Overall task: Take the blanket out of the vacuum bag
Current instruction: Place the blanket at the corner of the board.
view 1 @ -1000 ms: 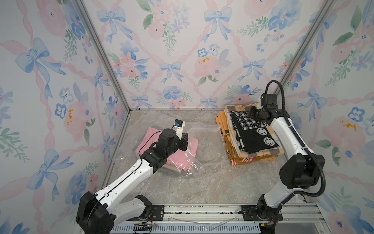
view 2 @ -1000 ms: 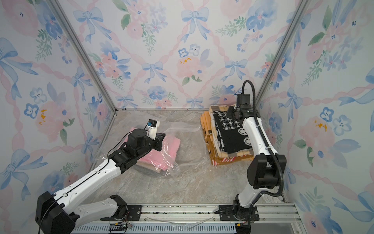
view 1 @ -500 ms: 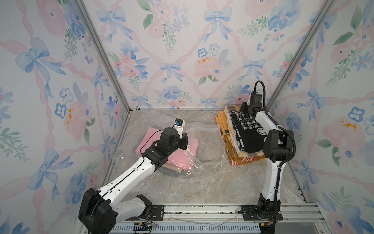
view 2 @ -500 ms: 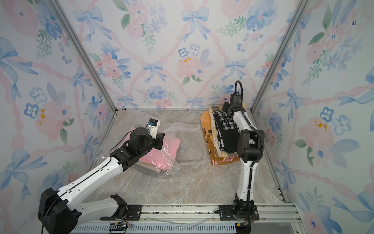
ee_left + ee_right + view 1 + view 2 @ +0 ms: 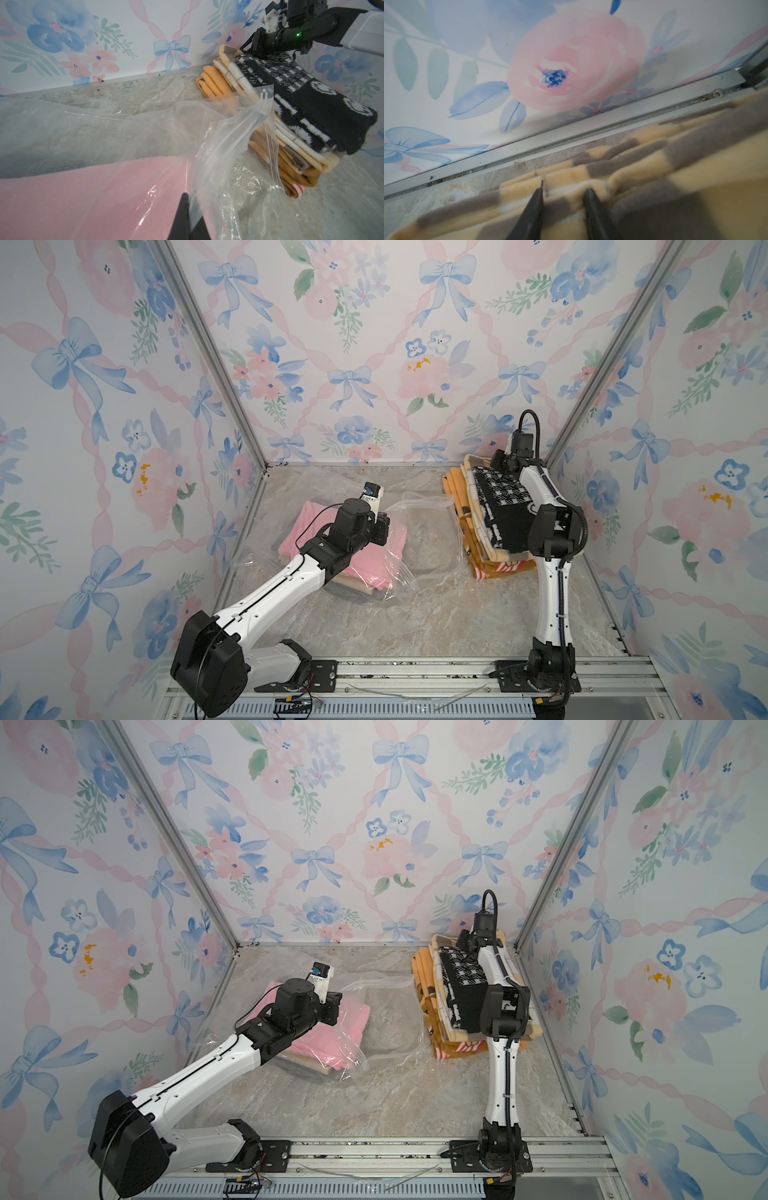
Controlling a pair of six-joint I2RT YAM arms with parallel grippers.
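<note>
Vacuum bag (image 5: 419,506) lies on the desk (image 5: 436,614), left of centre, mouth facing the blanket stack (image 5: 494,547) in the back right corner. Pink blanket (image 5: 374,564) is inside the bag, under the film, on top of a beige fold.

Left claw (image 5: 189,207) is pressed together, pinching the clear plastic just above the pink blanket's edge. The zip-seal edge (image 5: 268,116) is lifted and ends near the stack.

Right claw (image 5: 565,187) sits at the far end of the stack by the back wall. Its fingers are apart, with a ridge of the beige-grey checked blanket (image 5: 654,166) between them. Can't tell whether it's actually gripping.
</note>
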